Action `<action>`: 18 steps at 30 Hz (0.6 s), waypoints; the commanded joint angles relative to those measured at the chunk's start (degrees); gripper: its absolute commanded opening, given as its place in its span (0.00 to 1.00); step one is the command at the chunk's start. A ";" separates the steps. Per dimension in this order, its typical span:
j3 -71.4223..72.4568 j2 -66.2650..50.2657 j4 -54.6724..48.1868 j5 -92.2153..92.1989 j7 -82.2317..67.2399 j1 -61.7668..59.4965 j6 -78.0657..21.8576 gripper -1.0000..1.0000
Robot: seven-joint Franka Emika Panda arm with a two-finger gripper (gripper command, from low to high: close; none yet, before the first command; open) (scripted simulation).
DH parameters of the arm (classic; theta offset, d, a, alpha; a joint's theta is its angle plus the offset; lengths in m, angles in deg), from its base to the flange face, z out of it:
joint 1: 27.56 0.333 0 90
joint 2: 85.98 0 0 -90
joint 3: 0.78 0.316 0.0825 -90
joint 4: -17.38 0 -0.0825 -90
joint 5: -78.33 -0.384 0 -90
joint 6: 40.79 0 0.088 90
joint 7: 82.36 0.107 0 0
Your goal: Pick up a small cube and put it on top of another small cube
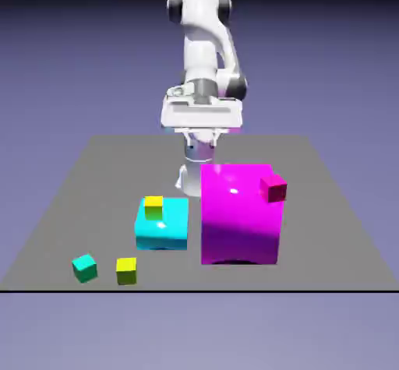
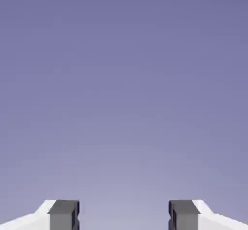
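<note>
In the exterior view, two tiny yellow cubes show. One yellow cube (image 1: 153, 206) rests on top of the cyan block (image 1: 164, 227), near its back left corner. The other yellow cube (image 1: 126, 270) lies on the grey table near the front edge. My gripper (image 1: 201, 136) hangs high at the back, well above and behind both cubes. In the hand view the gripper (image 2: 124, 215) is open, its grey fingertips (image 2: 64, 214) wide apart with nothing between them, and only the plain backdrop shows beyond.
A tall magenta block (image 1: 240, 219) stands to the right of the cyan block, with a tiny crimson cube (image 1: 273, 187) at its upper right edge. A tiny teal cube (image 1: 84, 267) lies left of the front yellow cube. The table (image 1: 327, 228) ends just in front of them.
</note>
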 commanded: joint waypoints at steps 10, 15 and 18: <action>-6.46 -20.77 -12.39 -4.44 -12.38 -1.53 -9.56 0.50; -9.69 -31.15 -18.58 -6.66 -18.57 -2.30 -14.34 0.50; -11.63 -37.38 -22.30 -7.99 -22.28 -2.76 -17.21 0.50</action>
